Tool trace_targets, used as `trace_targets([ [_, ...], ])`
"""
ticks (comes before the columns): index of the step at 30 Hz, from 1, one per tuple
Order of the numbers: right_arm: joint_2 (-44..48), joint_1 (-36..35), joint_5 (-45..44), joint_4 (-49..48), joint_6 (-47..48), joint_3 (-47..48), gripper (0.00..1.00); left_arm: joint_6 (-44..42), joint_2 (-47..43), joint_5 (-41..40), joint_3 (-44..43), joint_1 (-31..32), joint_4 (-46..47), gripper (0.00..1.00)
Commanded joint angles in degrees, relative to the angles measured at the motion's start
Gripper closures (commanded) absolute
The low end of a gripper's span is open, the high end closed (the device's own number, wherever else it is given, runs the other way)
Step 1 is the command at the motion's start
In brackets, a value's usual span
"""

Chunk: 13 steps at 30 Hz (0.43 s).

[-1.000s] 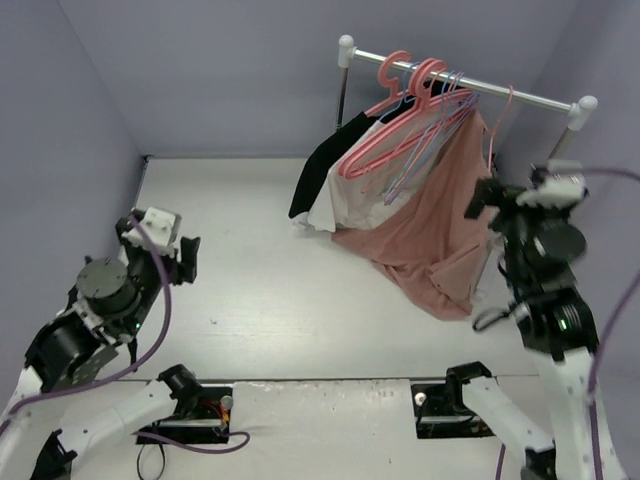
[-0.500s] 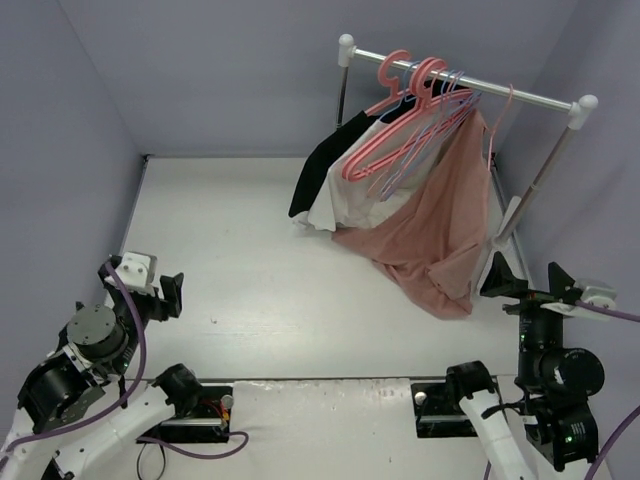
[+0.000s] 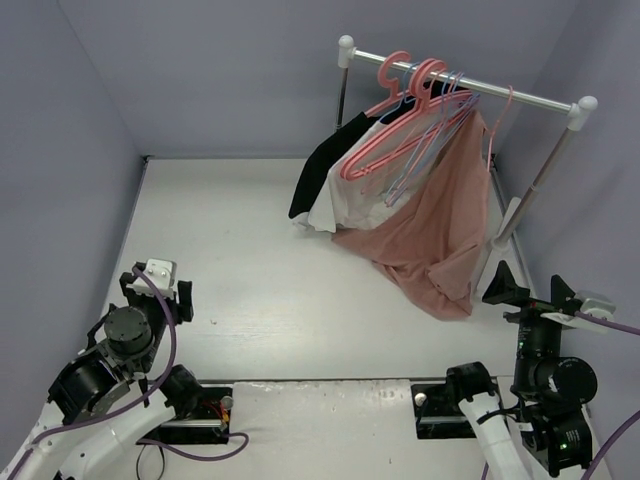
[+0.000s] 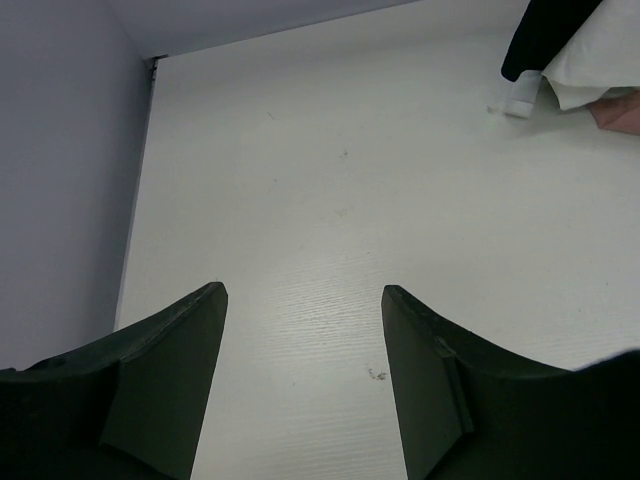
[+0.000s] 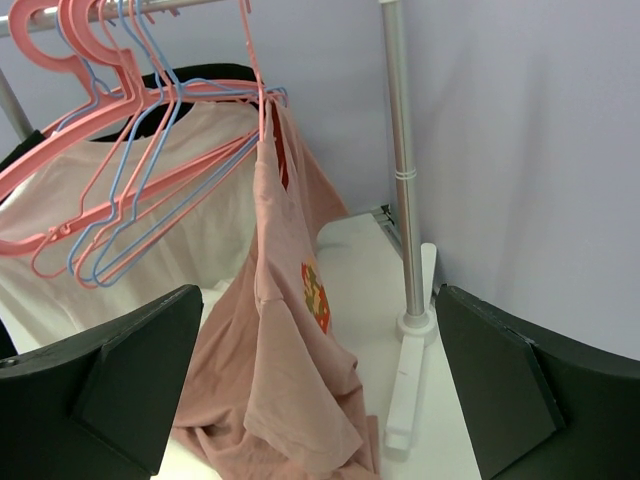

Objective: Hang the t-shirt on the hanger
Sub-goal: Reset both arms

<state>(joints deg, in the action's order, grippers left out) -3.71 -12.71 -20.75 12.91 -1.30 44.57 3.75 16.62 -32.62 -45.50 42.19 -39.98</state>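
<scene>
The left gripper (image 3: pixel 157 292) sits at the lower left of the overhead view, jaws partly open with nothing between them. Its wrist view shows the same gripper (image 4: pixel 303 291) open over bare white table (image 4: pixel 330 180). The right gripper (image 3: pixel 530 293) is at the lower right, near the foot of the rail's right post (image 3: pixel 545 165), wide open and also empty. Its wrist view shows that gripper (image 5: pixel 318 295) facing the garments, apart from them.

The t-shirt (image 3: pixel 440 230) hangs in the upper right from the rail (image 3: pixel 510 92). Its lower part is crumpled on the table, well apart from both grippers. From the right wrist, the t-shirt (image 5: pixel 290 380) is bunched at its top where it meets the hanger (image 5: pixel 262 95). It drapes down to one side and shows a small orange-red patch. Whether both shoulders sit on the frame cannot be told. In the overhead view the hanger (image 3: pixel 496 118) hooks on the rail to the right of the thicker coral hangers (image 3: pixel 385 135) and the lilac-blue hangers (image 3: pixel 428 150).

A white garment (image 3: pixel 345 205) and a black garment (image 3: pixel 320 165) hang to the left of the t-shirt.
</scene>
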Motion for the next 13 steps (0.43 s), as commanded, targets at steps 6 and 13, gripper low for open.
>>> trace_targets([
  [6, -2.4, -0.6, -1.4, -3.9, -0.4, 0.1, 0.00, -0.3, -2.0, 2.3, 1.6, -4.5, 7.0, 0.41],
  [13, -2.5, -0.5, -2.1, -3.9, -0.7, -0.2, 0.00, -0.3, -0.8, 4.7, 1.6, -5.4, 7.6, 0.41],
])
